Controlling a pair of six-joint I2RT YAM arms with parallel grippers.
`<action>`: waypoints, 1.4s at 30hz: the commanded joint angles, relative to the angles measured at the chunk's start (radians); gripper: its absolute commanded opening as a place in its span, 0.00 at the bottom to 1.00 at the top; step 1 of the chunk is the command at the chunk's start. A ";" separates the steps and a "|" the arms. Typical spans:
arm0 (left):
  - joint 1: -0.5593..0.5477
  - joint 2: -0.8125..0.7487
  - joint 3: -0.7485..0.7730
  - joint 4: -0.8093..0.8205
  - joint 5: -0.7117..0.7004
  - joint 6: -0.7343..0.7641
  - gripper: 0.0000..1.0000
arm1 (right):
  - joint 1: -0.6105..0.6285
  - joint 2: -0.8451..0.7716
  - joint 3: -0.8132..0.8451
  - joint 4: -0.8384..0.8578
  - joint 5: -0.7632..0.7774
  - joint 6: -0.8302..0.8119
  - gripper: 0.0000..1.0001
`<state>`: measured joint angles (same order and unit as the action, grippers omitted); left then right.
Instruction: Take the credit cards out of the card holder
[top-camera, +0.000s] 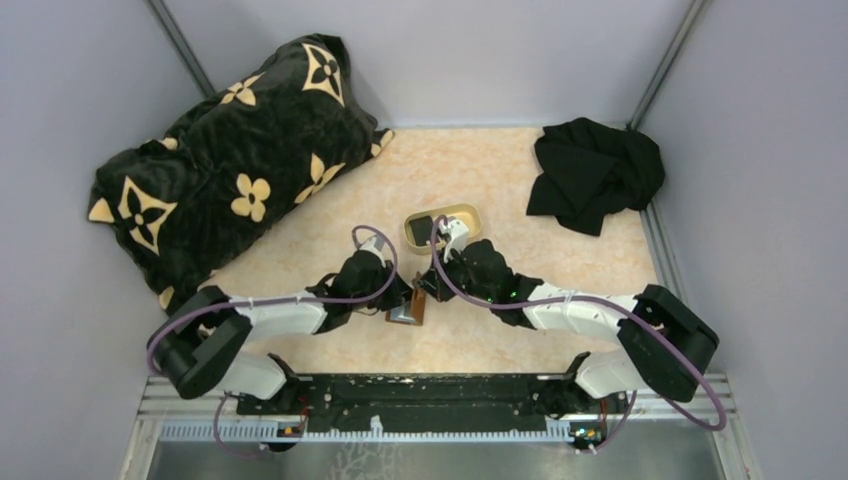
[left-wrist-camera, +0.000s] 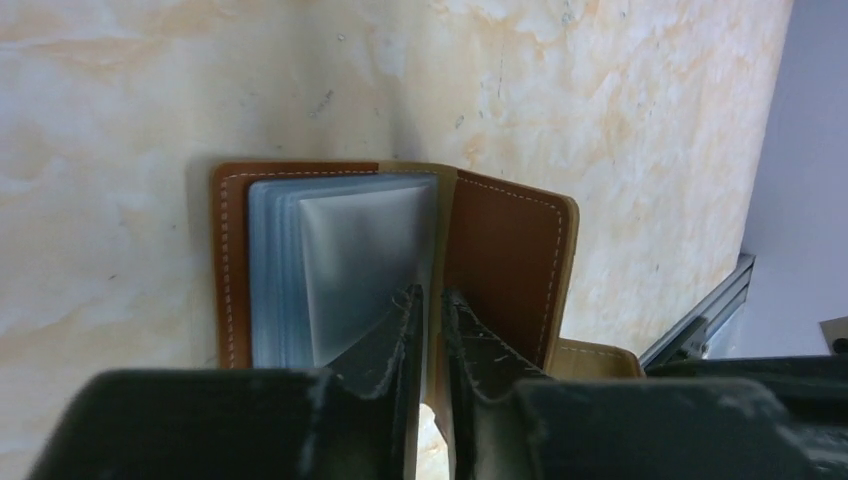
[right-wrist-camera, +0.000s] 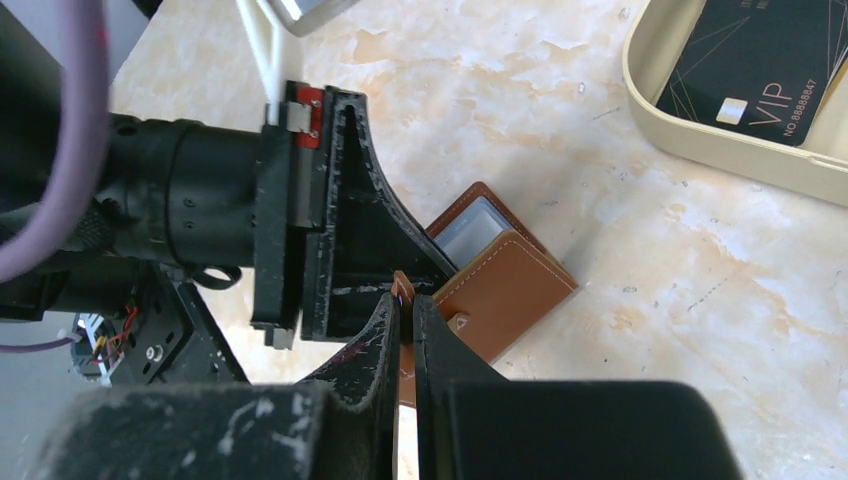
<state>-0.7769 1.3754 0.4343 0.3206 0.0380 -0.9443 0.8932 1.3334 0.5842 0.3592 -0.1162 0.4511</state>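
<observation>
While the card holder is lying open on the table, its brown cover is standing up a little and its stack of cloudy sleeves is resting flat. The holder is sitting between the two arms, in the middle of the table and near their bases. Its fold is running straight away from the left gripper, in line with the fingers. The fingertips are sitting right at the fold, one on the sleeve side and one on the cover side.

The left jaws are standing with only a thin gap between them. I cannot tell if they are pinching a sleeve, a card or nothing. The right gripper is coming from the other side, and its jaws are clenched on the thin brown edge of the cover.

Both arms are touching the holder, so I think the left one is the one going for a card while the right one is holding the cover. I am not seeing any of the credit cards inside the sleeves. One dark card is lying in the tan tray, a bit farther back.

The table is pale and smooth, like marble. A black flowery pillow is lying far off on the left and a black cloth far off on the right.
</observation>
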 joint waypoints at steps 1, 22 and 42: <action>-0.024 0.059 0.054 0.062 0.050 -0.001 0.07 | -0.009 -0.045 -0.014 0.049 0.005 0.014 0.00; -0.092 0.162 0.185 -0.005 0.020 0.026 0.00 | -0.011 -0.290 -0.008 -0.258 0.326 -0.027 0.00; -0.132 0.185 0.231 -0.035 0.008 0.035 0.00 | -0.063 -0.007 -0.177 -0.017 0.040 0.125 0.00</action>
<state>-0.9009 1.5726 0.6418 0.3035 0.0601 -0.9237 0.8303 1.2881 0.4320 0.1677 0.0547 0.5125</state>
